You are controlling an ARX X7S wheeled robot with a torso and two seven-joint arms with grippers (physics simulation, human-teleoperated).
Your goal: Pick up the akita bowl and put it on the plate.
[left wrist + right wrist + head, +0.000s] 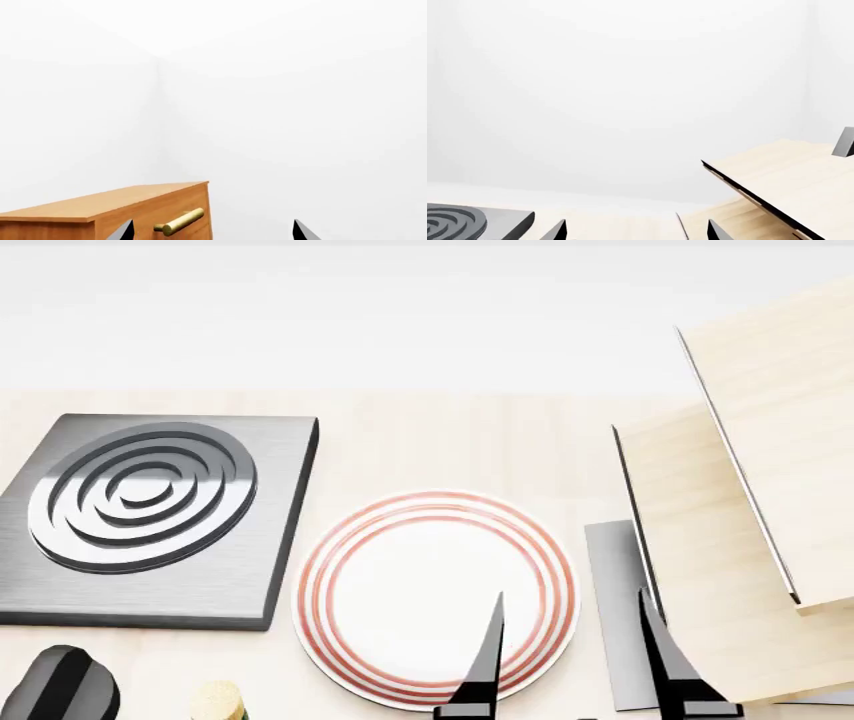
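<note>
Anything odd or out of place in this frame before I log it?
The akita bowl shows partly, at the head view's lower left corner. The plate sits bare on the table beside the stove burner. To the right, pale wooden panels lean tilted rather than flat. The right gripper is open and empty.

Bright, even, diffuse light; walls washed to near-white. Shadows faint and soft. Renders sharp throughout, no blur, no glare.
</note>
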